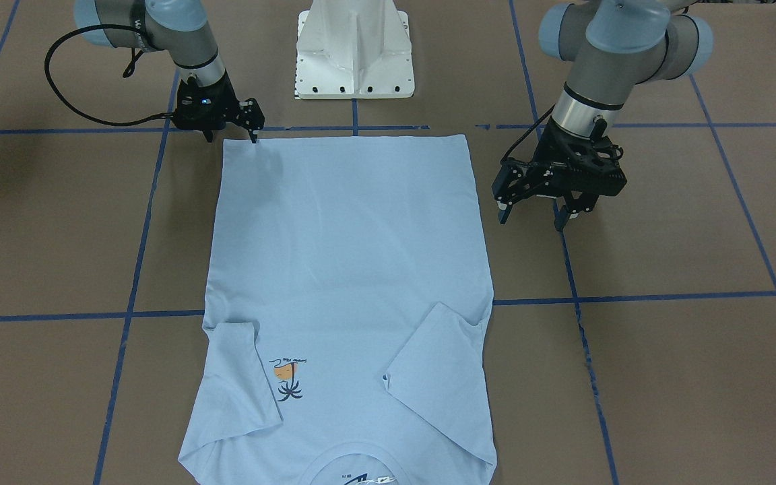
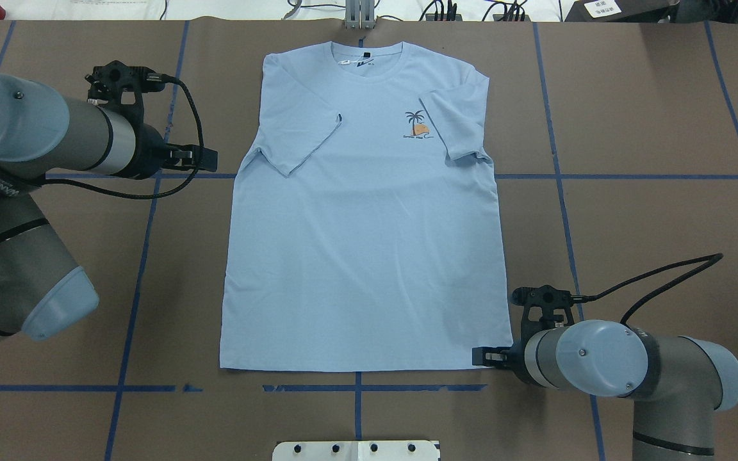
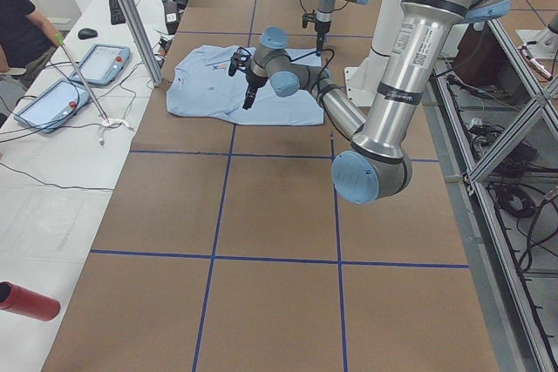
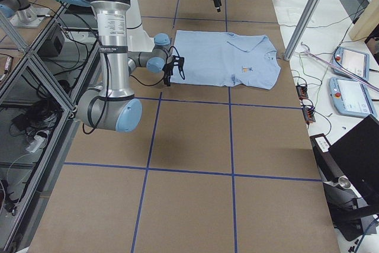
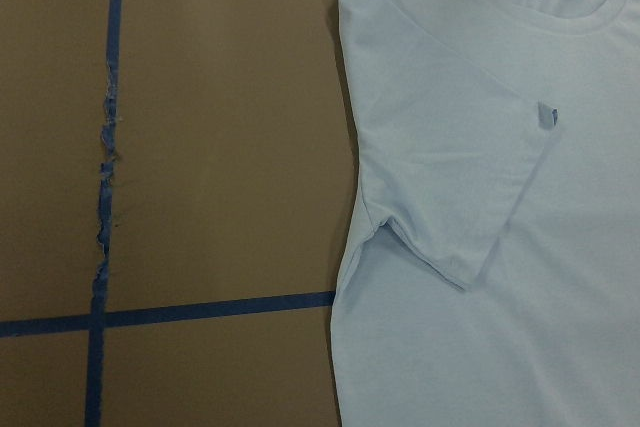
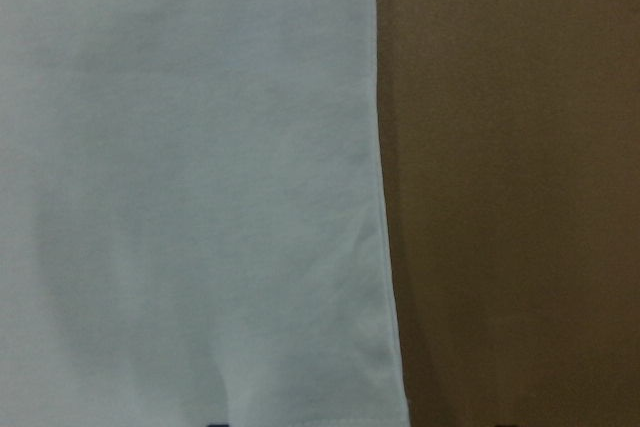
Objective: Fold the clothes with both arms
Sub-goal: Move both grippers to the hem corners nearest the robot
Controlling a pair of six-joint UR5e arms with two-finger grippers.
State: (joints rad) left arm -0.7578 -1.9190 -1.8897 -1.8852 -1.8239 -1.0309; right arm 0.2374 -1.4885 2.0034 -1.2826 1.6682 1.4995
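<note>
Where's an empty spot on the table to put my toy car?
Bare table lies beyond the blue tape line on the palm-tree side of the T-shirt, and on its other side, nearer the robot than the left pincer. Crowded: the hem corner by the right pincer.

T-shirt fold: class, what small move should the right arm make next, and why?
Probably ease the right claw down and shut it on the T-shirt's hem corner. It sits low right at that corner and looks open, while the open left claw hangs off the cloth, beside the other edge.
</note>
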